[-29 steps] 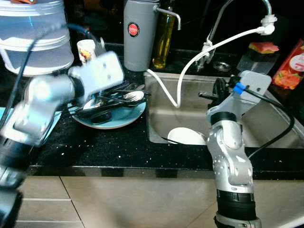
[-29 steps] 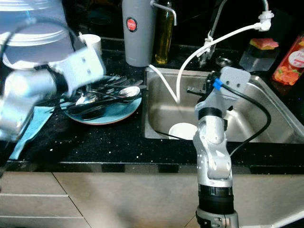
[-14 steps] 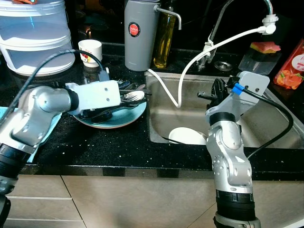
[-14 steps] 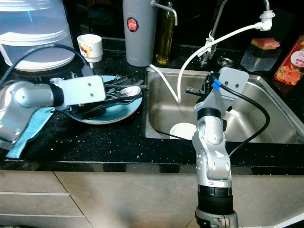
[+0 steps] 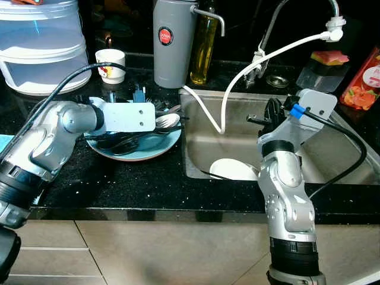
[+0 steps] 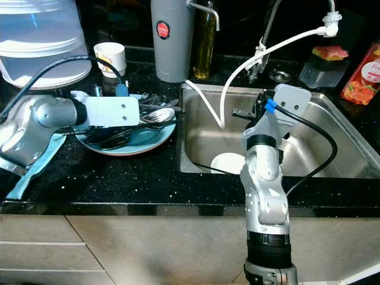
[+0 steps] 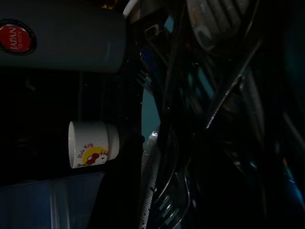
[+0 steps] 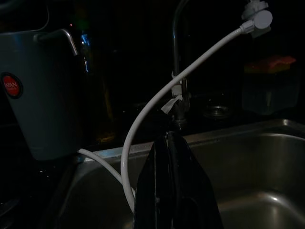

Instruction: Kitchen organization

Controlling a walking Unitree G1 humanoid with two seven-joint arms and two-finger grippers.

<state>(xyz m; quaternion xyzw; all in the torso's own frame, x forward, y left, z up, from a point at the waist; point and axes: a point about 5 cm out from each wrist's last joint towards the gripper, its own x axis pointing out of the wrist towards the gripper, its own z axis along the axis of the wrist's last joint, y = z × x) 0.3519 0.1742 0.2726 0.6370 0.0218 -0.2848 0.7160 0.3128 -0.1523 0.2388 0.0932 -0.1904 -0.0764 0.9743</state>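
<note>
Left eye view had the left gripper (image 5: 127, 116) low over the cutlery (image 5: 163, 120) heaped on the blue plate (image 5: 155, 146) by the sink's (image 5: 347, 157) left rim, likely reaching to sort it; its finger spread I cannot tell. The right wrist view showed the right gripper (image 8: 167, 143) pressed together above the basin.

White hose (image 5: 237, 77) crosses the sink (image 5: 332, 160); grey jug (image 5: 172, 41) crowds the plate (image 5: 148, 151).

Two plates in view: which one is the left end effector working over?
The light blue plate piled with cutlery on the counter, under the left end effector. The white plate lies in the sink.
</note>
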